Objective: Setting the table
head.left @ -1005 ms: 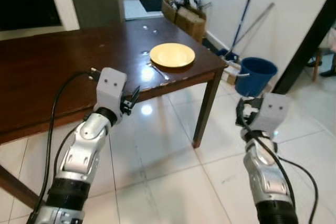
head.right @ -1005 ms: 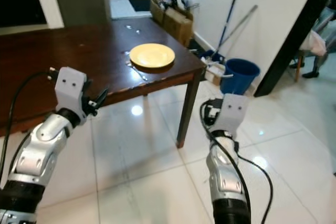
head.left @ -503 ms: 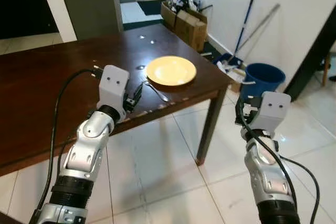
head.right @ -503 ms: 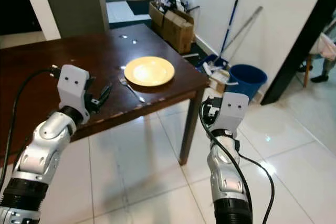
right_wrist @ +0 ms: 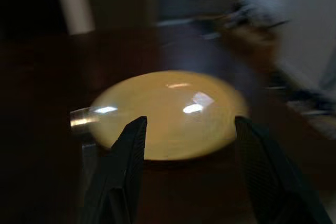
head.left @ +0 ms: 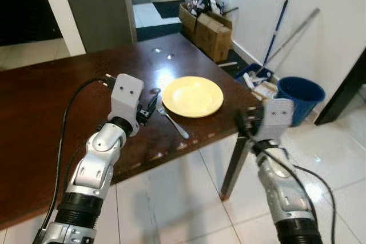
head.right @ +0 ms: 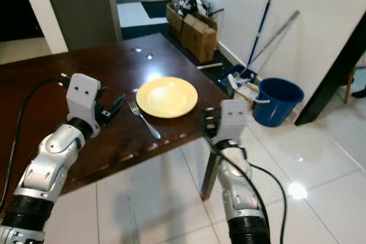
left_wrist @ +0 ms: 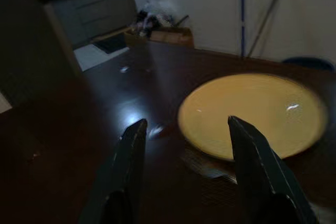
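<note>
A yellow plate point(head.left: 193, 96) lies near the right corner of the dark wooden table point(head.left: 51, 101). A silver fork point(head.left: 173, 122) rests on the table just left of the plate. My left gripper point(head.left: 150, 106) hovers low over the table beside the fork's head, open and holding nothing; the left wrist view shows the plate point(left_wrist: 252, 114) just beyond its fingers point(left_wrist: 131, 156). My right gripper point(head.left: 247, 119) is at the table's right front corner, level with the tabletop. It is open and empty, facing the plate point(right_wrist: 168, 114).
A blue bucket point(head.left: 300, 92), a mop and broom point(head.left: 280, 21) and cardboard boxes point(head.left: 209, 24) stand along the right wall. A table leg point(head.left: 231, 167) drops under the corner onto white tiled floor point(head.left: 171, 210). A doorway point(head.left: 163, 4) opens behind the table.
The camera has come closer to the table. My left gripper now reaches over the table by the fork. My right gripper has swung in from beside the table to its corner.
</note>
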